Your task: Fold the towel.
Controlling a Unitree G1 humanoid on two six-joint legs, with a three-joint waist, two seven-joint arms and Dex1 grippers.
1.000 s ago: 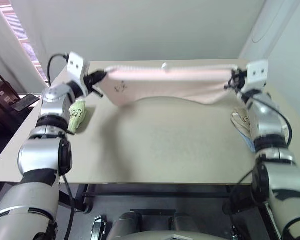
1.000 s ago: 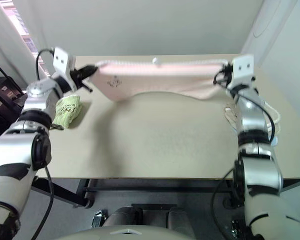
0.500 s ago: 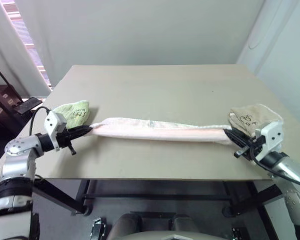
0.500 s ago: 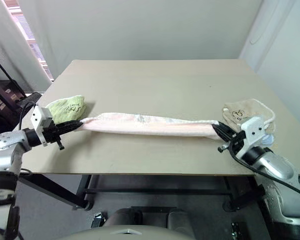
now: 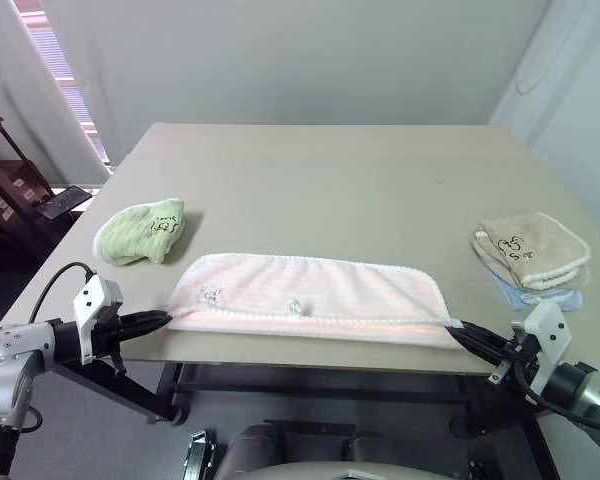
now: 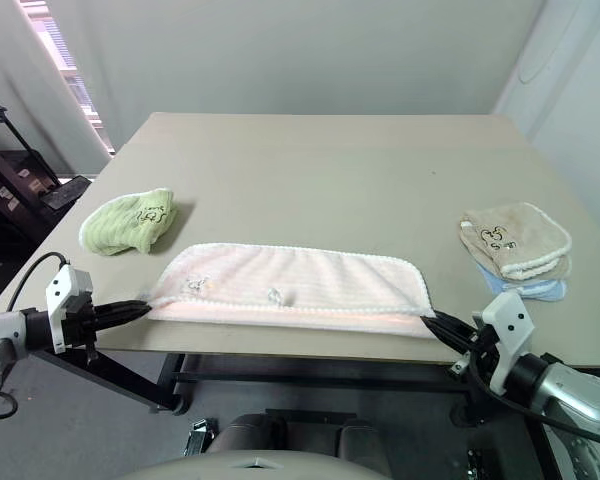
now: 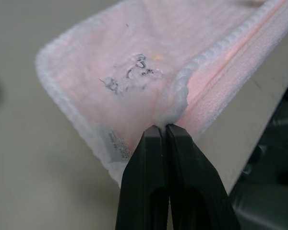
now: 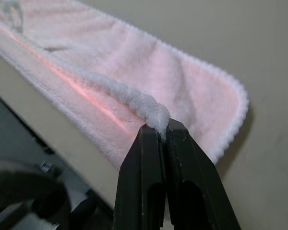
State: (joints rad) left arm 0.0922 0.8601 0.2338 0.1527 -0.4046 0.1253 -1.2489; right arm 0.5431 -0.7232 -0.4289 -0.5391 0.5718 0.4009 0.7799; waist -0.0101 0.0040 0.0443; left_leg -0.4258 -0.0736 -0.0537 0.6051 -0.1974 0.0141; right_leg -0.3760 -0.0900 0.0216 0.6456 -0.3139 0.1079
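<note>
The pale pink towel (image 5: 310, 298) is lying along the near edge of the desk (image 5: 330, 180), not yet folded in half, its long side running parallel to that edge. Its white corded edging is tracing the far side and both rounded ends, a small dark embroidered mark is showing near its left end, and a small loop is sitting near the middle of the near side.

The left hand (image 5: 158, 320) is reaching in from just off the desk's near left corner, its two black fingers pressed together and pinching the towel's near left corner; the left wrist view is showing the corded edge bunched between the fingertips (image 7: 153, 143). The right hand (image 5: 462, 333) is doing the same off the near right corner, fingers pinching the towel's near right corner by its white cord.

A crumpled light green towel (image 5: 140, 231) is sitting near the left edge, apart from the pink one. A folded beige towel (image 5: 530, 250) is resting on a pale blue cloth (image 5: 536, 294) near the right edge.
</note>
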